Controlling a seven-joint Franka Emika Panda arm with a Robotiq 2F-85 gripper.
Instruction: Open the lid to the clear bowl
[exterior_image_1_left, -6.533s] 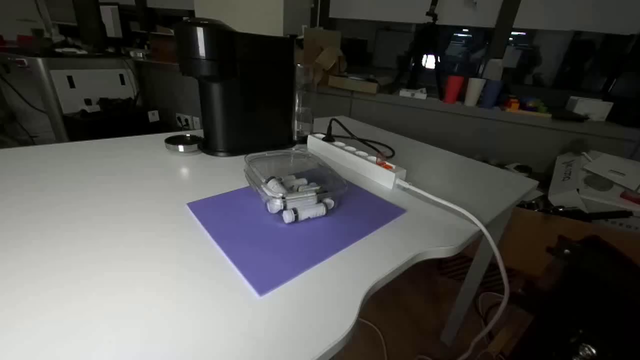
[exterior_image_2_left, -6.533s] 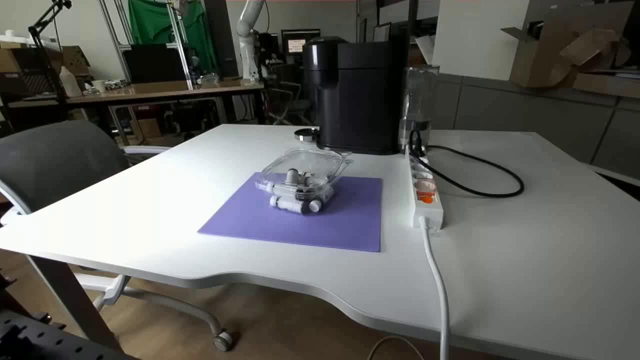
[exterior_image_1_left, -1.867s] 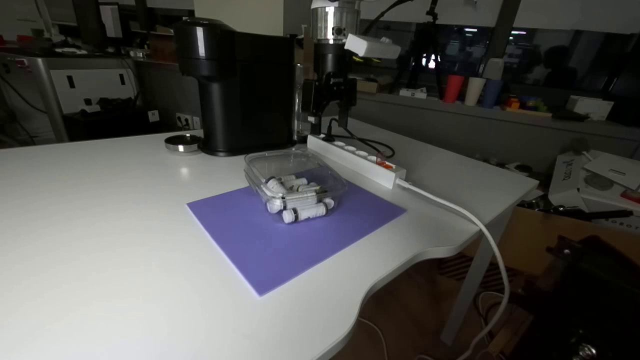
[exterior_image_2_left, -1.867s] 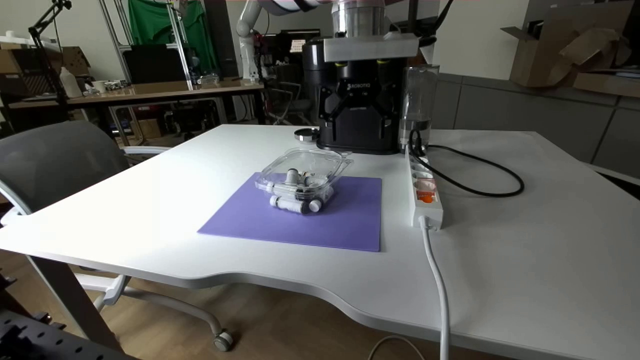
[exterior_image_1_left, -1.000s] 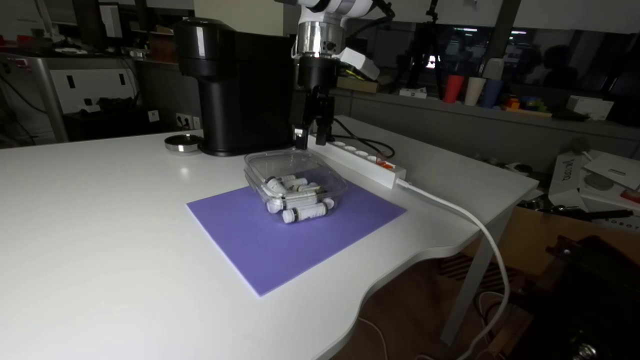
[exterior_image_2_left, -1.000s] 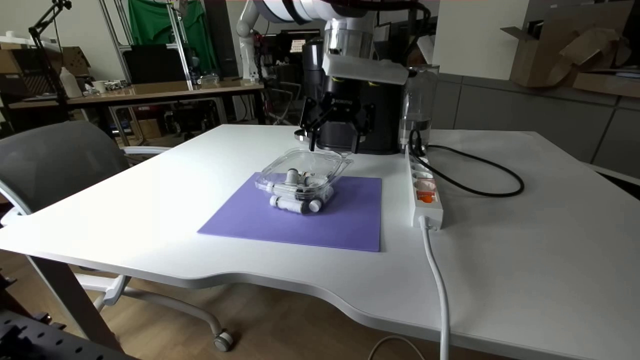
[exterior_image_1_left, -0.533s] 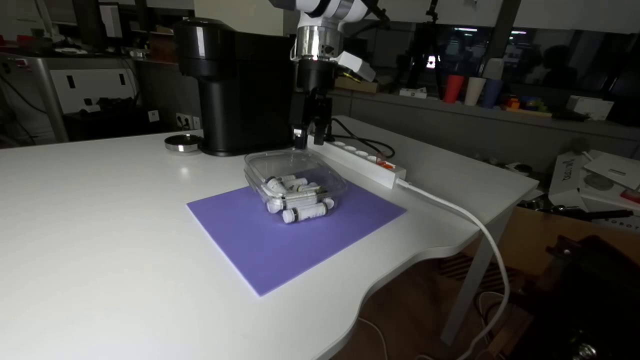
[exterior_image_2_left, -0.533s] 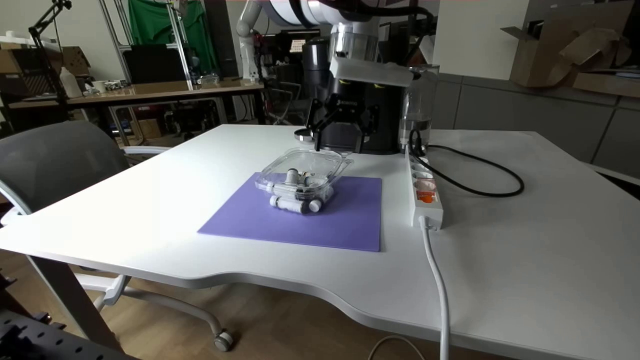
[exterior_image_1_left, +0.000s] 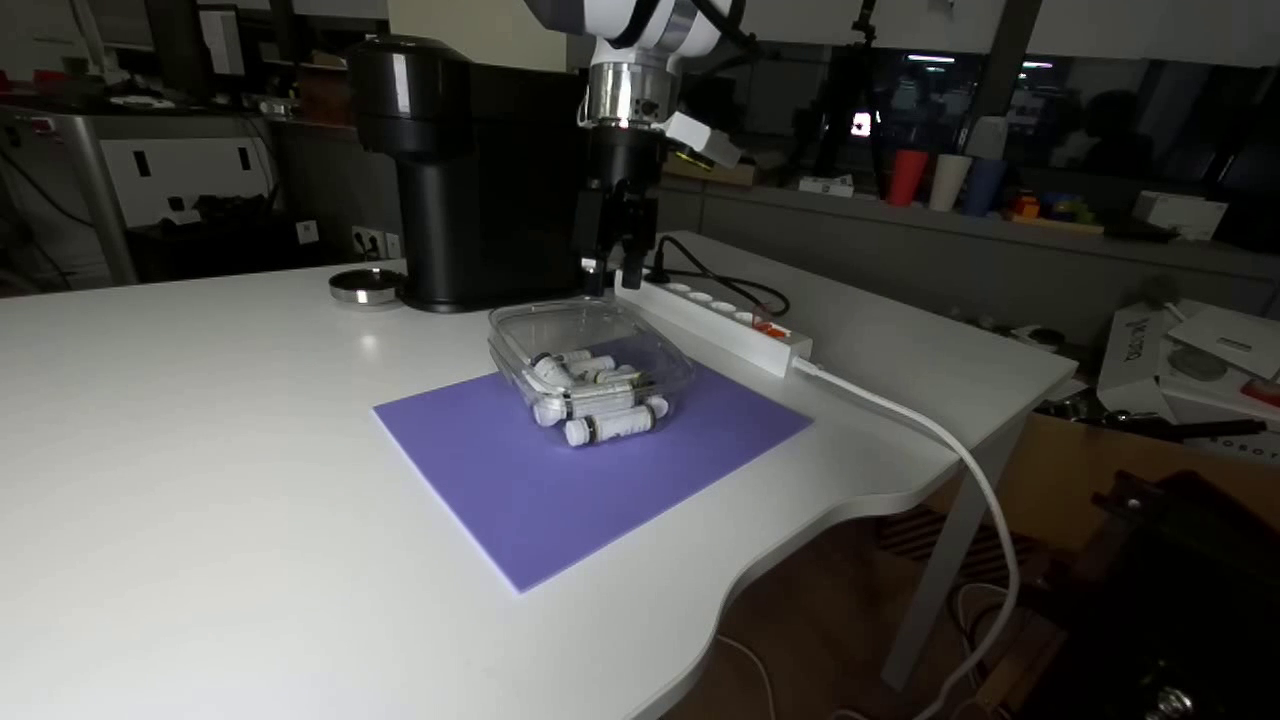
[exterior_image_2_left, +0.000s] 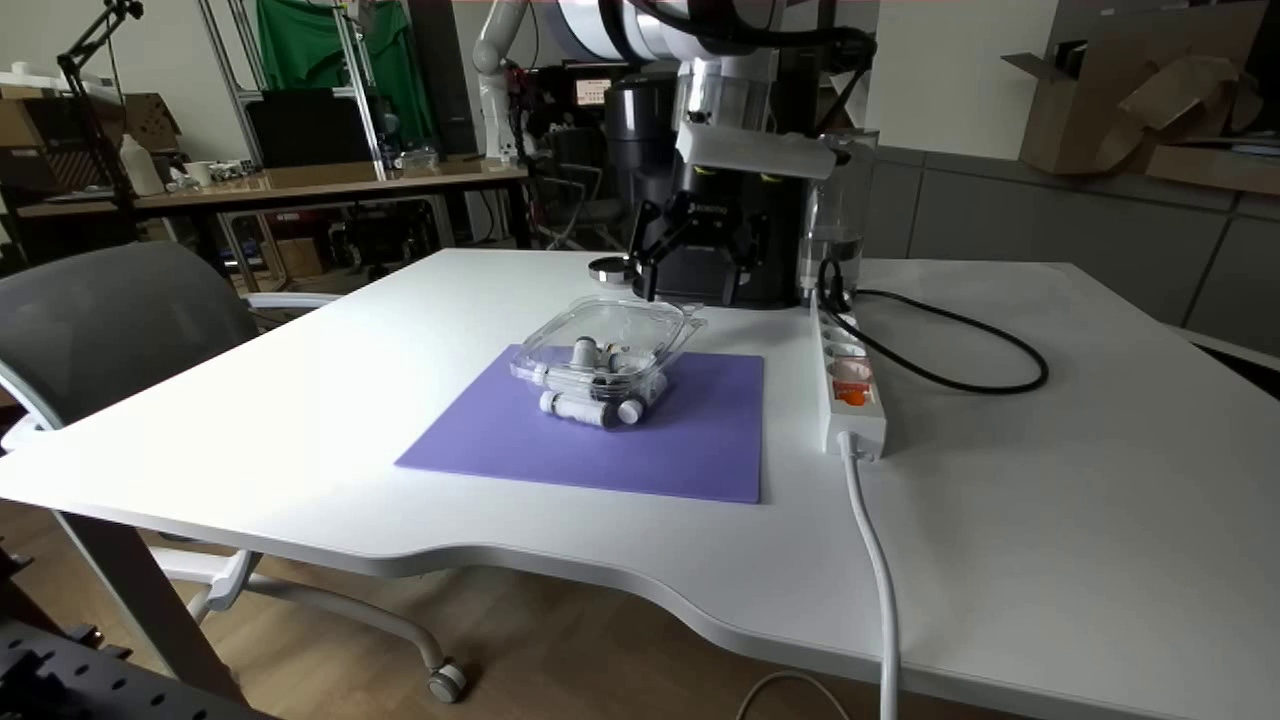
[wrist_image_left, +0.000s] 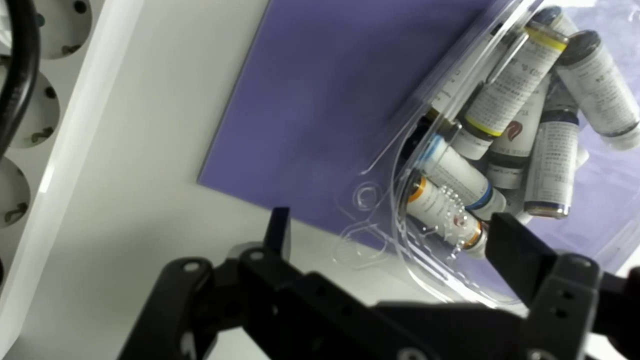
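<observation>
Two black fingers (wrist_image_left: 517, 250) of the gripper (exterior_image_2_left: 692, 287) stand wide apart, pointing down near a corner of the clear bowl (exterior_image_1_left: 508, 357); whether either tip touches the plastic cannot be told. In the wrist view that corner shows in the gap between them, with a faint clear tab (wrist_image_left: 367, 196), while the bowl runs out of frame at the right. The lid (exterior_image_2_left: 620, 322) appears to lie over the bowl; both are transparent, so where one rim ends and the other begins is hard to make out. Small bottles (wrist_image_left: 552, 160) lie heaped inside, partly covering one another, some print too small to read. Beneath is a purple mat (exterior_image_1_left: 560, 510), the bowl's corner reaching past its edge above the white table (exterior_image_1_left: 250, 500). Alongside runs a white power strip (exterior_image_1_left: 700, 328), cut off at the wrist view's left edge, where a black cord (wrist_image_left: 27, 65) covers part of it. Behind stands a black machine (exterior_image_2_left: 640, 165), partly hidden by the gripper in an exterior view, with a round metal dish (exterior_image_1_left: 366, 292) just beside it. The arm (exterior_image_2_left: 660, 40) leaves the top of both exterior views.
</observation>
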